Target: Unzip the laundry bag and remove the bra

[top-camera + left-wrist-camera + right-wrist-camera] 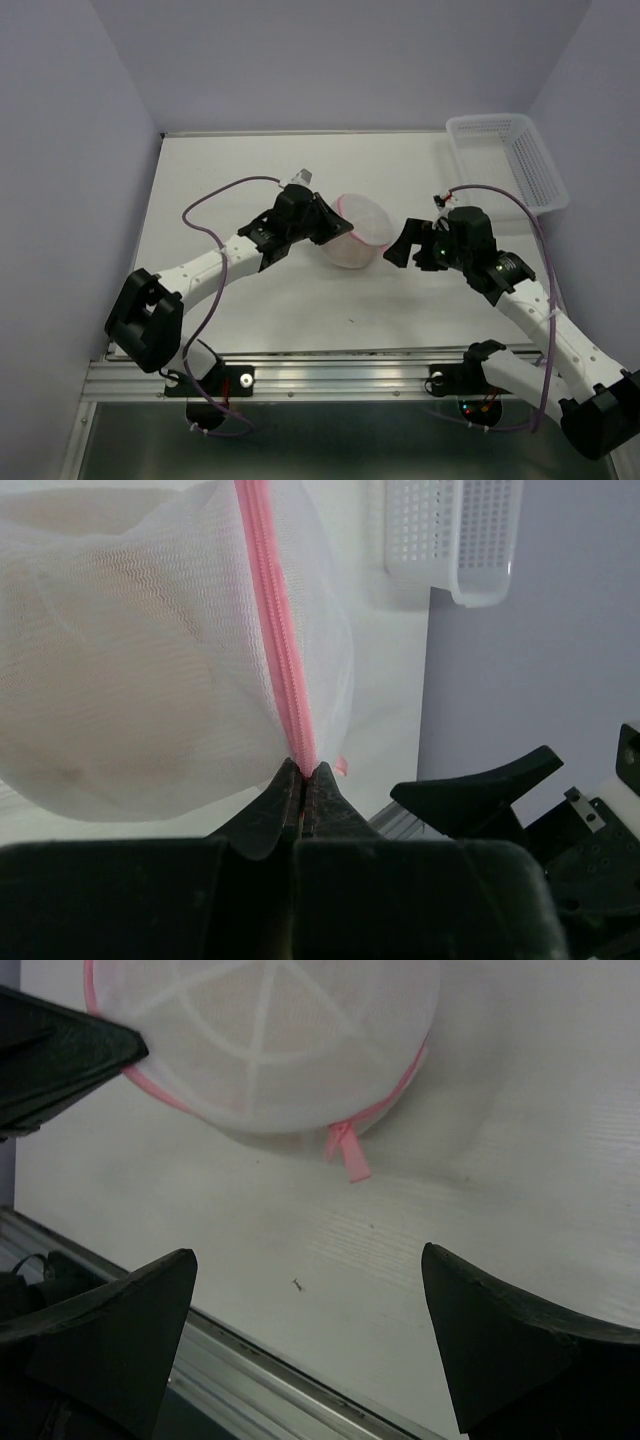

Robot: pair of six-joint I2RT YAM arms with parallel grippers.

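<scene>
The laundry bag (358,232) is a round white mesh pouch with a pink zipper rim, standing on the table's middle. My left gripper (338,228) is at its left side, shut on the pink zipper rim (283,650); its jaws meet on the zipper (302,770). A soft peach tint, the bra (120,640), shows through the mesh. My right gripper (404,245) is open and empty, just right of the bag and apart from it. In the right wrist view (308,1255) the bag (290,1040) lies ahead, its pink pull tab (350,1155) hanging toward me.
A white lattice plastic basket (510,160) stands at the back right corner. A metal rail (330,375) runs along the table's near edge. A tiny speck (297,1283) lies on the table between my right fingers.
</scene>
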